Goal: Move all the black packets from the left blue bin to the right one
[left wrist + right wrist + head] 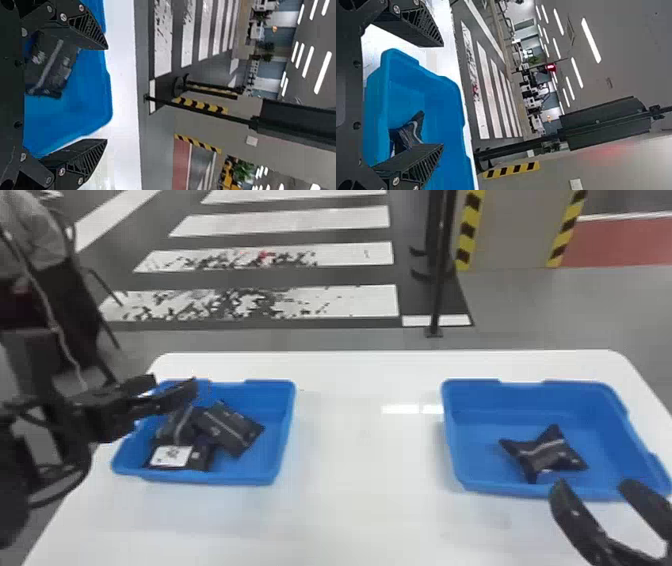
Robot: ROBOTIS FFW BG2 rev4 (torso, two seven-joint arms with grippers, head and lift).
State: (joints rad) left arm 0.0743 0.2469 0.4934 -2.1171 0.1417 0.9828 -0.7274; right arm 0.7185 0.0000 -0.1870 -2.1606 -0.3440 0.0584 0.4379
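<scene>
- Three black packets lie in the left bin (pixel 286 430): one with a white label (pixel 171 456) at the near left, a darker packet (pixel 177 425) behind it, and a flat packet (pixel 230 429) overlapping on the right.
- One packet (pixel 545 452) sits in the right bin (pixel 522 395).
- The left gripper (pixel 172 386), spread and empty, is over the far left part of the left bin; the job in hand looks like picking the next packet.
- Best to start with the flat packet, since its right end looks free: centre over it, then lower straight, a finger on each side.
- Pinch well in from the edge, as the soft wrapper may slip or drag a neighbour along.
- Lift clear of the rim before crossing the white tabletop (pixel 365 470).
- The right gripper (pixel 593 486), also spread and empty, is by the right bin's near edge; keep it out of the drop path.
</scene>
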